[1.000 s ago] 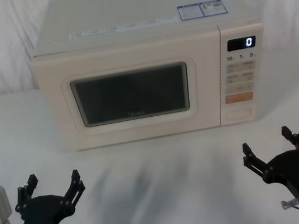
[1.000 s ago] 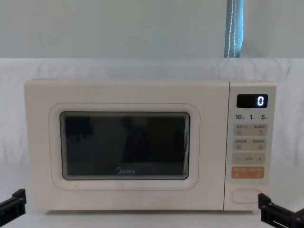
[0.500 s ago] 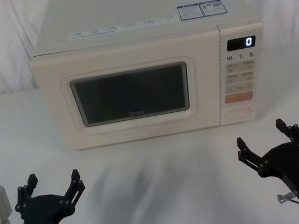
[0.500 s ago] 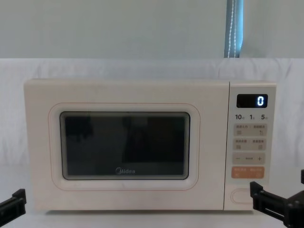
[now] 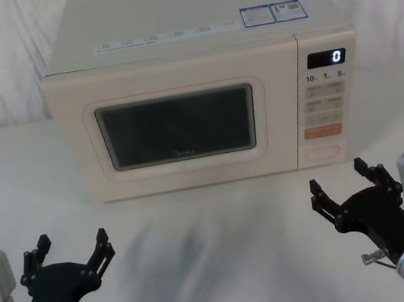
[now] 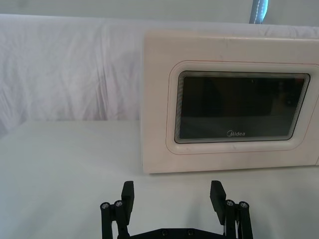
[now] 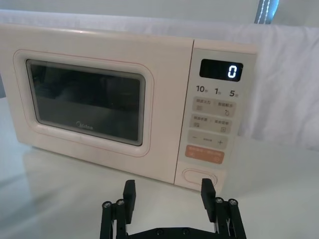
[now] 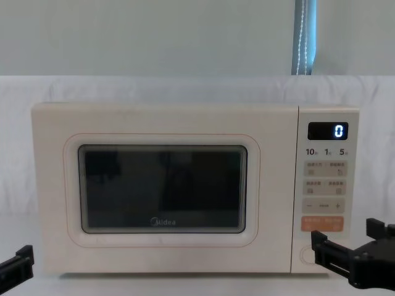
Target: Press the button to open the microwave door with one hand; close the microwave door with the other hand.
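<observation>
The cream microwave door point(image 5: 175, 128) with its dark window is shut, as the chest view point(image 8: 162, 188) and both wrist views point(image 6: 239, 107) point(image 7: 84, 102) confirm. The wide cream button point(image 5: 322, 152) sits lowest on the control panel, under the orange key. My right gripper point(image 5: 338, 178) hangs open just in front of and below the button point(image 7: 199, 175), apart from it. In the chest view the right gripper point(image 8: 345, 235) covers most of the button point(image 8: 305, 254). My left gripper point(image 5: 73, 241) rests open near the table's front left, well short of the door.
The microwave stands on a white cloth-covered table point(image 5: 215, 226) against a white draped backdrop. The panel holds a display point(image 5: 326, 58) reading 0, small cream keys and an orange key point(image 5: 322, 131). Open tabletop lies between both grippers and the microwave.
My right gripper has moved forward and to the left, closer to the bottom of the control panel, staying open. The left gripper and the door have not moved.
</observation>
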